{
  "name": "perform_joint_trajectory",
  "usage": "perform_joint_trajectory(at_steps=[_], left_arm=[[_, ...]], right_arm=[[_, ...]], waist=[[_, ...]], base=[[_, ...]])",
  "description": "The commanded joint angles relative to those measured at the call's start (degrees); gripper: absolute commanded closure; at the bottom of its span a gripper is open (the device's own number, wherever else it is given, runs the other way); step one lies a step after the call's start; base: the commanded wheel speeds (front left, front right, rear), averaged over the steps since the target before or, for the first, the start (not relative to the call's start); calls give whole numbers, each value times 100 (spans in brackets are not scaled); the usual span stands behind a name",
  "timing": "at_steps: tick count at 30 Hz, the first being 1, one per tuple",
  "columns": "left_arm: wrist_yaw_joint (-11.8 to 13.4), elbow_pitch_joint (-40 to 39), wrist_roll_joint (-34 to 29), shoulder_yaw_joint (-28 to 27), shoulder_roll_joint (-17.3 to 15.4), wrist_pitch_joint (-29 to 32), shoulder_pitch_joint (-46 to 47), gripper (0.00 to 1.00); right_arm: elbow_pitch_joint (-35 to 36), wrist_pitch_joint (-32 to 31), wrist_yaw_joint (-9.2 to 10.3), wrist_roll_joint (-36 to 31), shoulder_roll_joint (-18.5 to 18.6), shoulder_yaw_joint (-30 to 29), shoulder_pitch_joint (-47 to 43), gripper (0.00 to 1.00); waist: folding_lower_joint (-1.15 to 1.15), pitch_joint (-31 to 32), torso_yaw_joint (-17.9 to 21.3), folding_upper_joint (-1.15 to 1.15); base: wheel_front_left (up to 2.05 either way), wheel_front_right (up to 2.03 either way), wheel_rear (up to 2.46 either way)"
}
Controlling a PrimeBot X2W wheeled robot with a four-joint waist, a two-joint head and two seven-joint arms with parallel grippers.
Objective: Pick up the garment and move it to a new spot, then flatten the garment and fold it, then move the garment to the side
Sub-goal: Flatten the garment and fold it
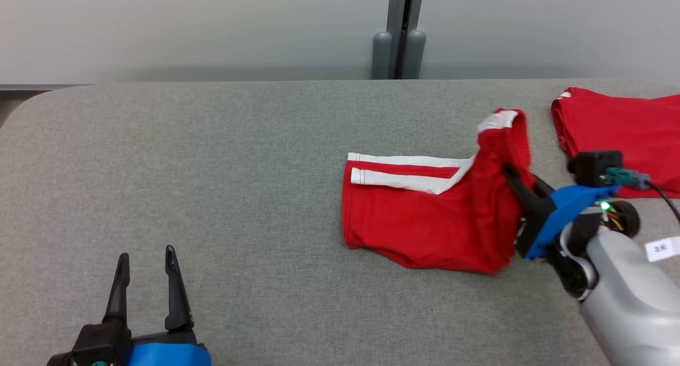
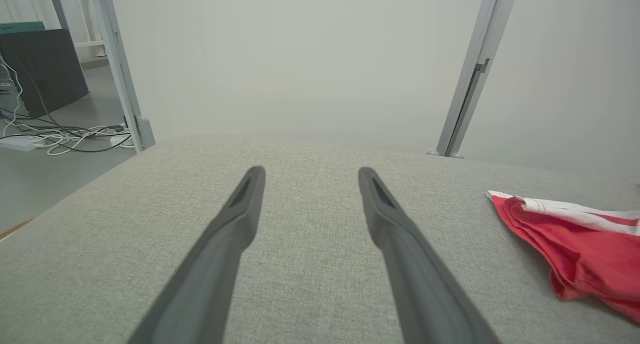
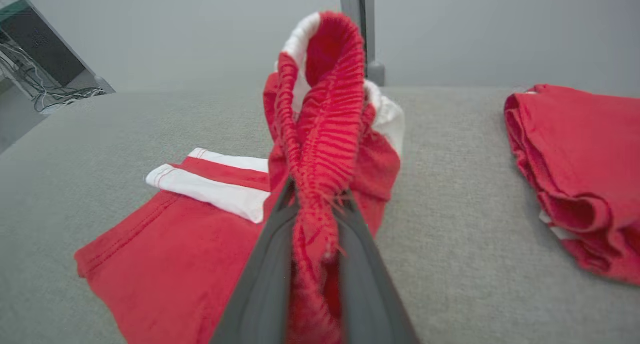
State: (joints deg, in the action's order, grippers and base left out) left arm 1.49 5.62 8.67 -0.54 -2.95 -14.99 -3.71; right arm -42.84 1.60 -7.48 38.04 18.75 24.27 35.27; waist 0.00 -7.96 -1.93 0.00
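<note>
Work at this moment fell to one arm. Nearest the robot, the left gripper [image 1: 146, 253] hung low over the bare grey table [image 1: 212, 159], fingers pointing away and spread wide with nothing between them, well apart from the cloth.

Further out and to the right, the right gripper [image 1: 511, 170] reached in from the side on a pale forearm, wrist angled so the fingers pointed up and toward the table's middle. Its fingers were closed on the gathered waistband [image 3: 325, 84] of the red shorts [image 1: 425, 217], which stood up in a bunched loop above the fingertips. The leg end with the white stripes [image 1: 409, 175] lay flat on the table near its centre-right; only the waistband end was raised.

By my reading this was the flatten-and-fold stage. The lifted edge looked ready to be drawn taut or carried over the flat half. Whichever it was, the next move called for a steady pull that kept the lower layer from dragging, and probably for the idle arm to pin the far hem.

Beyond, a second red garment [image 1: 621, 127] lay at the table's far right edge, apart from the shorts.
</note>
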Motion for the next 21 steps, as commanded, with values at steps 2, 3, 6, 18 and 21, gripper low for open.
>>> perform_joint_trajectory(at_steps=[2, 3, 6, 18, 21], left_arm=[[37, -13, 38, 39, 10, -25, -39, 0], [36, -10, 35, 47, 9, -24, -33, 0], [49, 2, 65, 103, 10, -25, 24, 0], [103, 53, 191, 384, 8, -25, 198, 0], [123, 65, 201, 421, 9, -25, 223, 0]], right_arm=[[166, -49, -2, 46, -133, 81, 131, 100], [236, -78, -3, 47, -206, 112, 148, 100], [321, -139, -3, 22, -426, 171, 227, 100], [-583, 221, -2, -666, -1349, 25, 440, 100], [-879, 449, -3, -760, -1491, -34, 522, 81]], waist=[[0, -2, 5, 0], [0, -2, 4, 0], [0, -16, -33, 0], [0, -176, -364, 0], [0, -239, -429, 0]], base=[[0, 0, 0], [0, 0, 0], [0, 0, 0], [0, 0, 0], [0, 0, 0]])
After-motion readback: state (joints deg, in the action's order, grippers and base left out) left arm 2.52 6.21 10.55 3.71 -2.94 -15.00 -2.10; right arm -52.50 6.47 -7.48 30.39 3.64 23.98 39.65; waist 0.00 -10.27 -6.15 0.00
